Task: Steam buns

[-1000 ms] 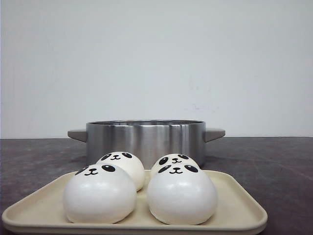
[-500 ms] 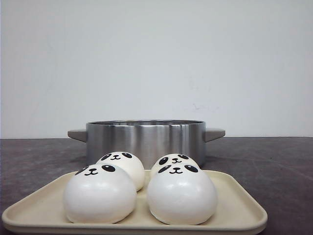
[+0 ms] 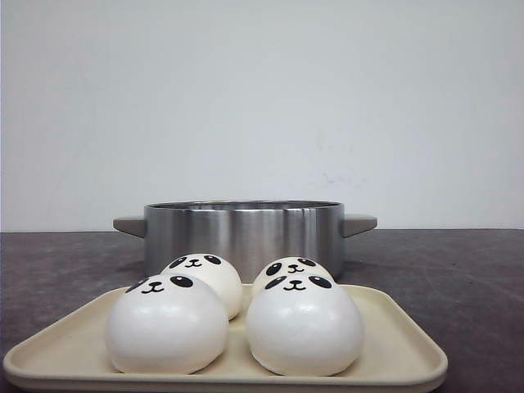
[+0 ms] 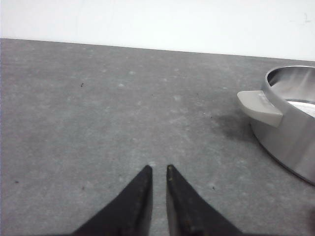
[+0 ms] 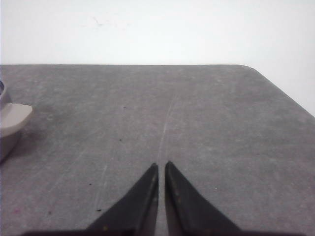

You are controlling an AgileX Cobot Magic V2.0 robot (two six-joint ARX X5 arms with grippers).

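Several white panda-face buns sit on a beige tray [image 3: 393,348] at the front: front left bun [image 3: 166,323], front right bun [image 3: 304,323], back left bun [image 3: 206,274], back right bun [image 3: 293,268]. Behind them stands a steel pot [image 3: 244,232] with grey handles. Neither gripper shows in the front view. My left gripper [image 4: 158,168] is shut and empty over bare table, with the pot [image 4: 290,118] off to one side. My right gripper [image 5: 161,164] is shut and empty over bare table, with the pot handle [image 5: 14,118] at the frame edge.
The table [image 3: 458,270] is dark grey stone-like, with a white wall behind. In the right wrist view the table's rounded corner [image 5: 253,69] and side edge are in sight.
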